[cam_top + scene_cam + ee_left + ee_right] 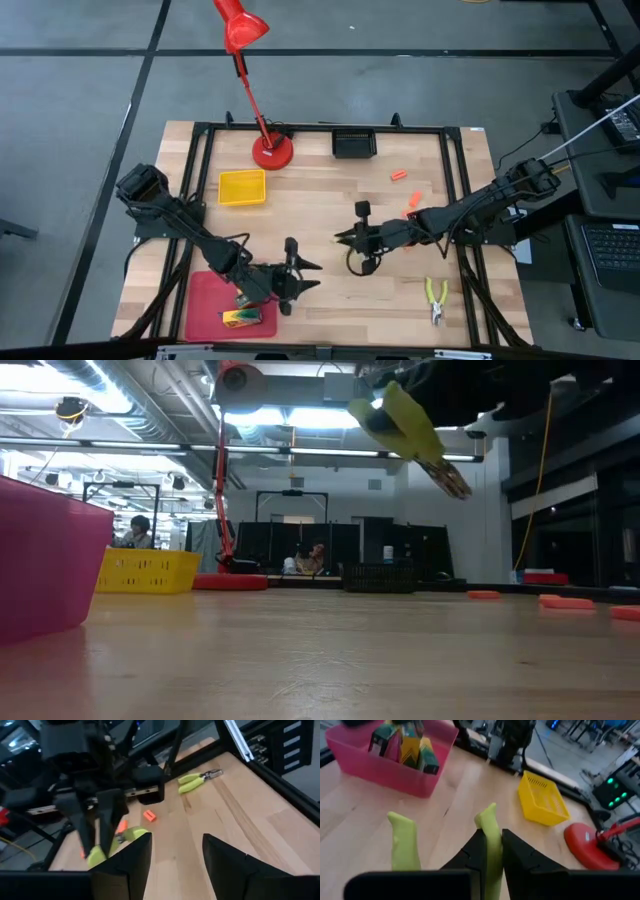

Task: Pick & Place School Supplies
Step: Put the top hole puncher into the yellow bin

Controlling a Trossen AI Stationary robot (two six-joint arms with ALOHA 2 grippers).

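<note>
My right gripper point(350, 240) hovers over the table's middle, shut on a small hand tool with yellow-green handles point(490, 832). The low view shows this tool point(410, 425) high in the air. My left gripper point(177, 855) is open and touches nothing; it sits near the table's front point(310, 276), beside the red tray point(205, 300), pointing toward the right gripper. Green-and-yellow boxes point(240, 317) lie in that tray. A second yellow-handled tool point(435, 298) lies flat on the table front right. Three orange pieces point(398, 176) point(410, 212) lie right of centre. My right gripper pinches one yellow-green handle point(491, 827) of the tool between its two fingers, which lie along the handle. The other handle point(402, 842) stands free beside them. The tool is lifted clear and tilted, with its metal nose point(452, 482) pointing down.
A red desk lamp point(270, 150) stands at the far edge, with a yellow tray point(242, 187) left of it and a black tray point(354, 143) right of it. A black frame point(455, 180) rims the table. Bare wood lies between the two grippers and the near edge.
</note>
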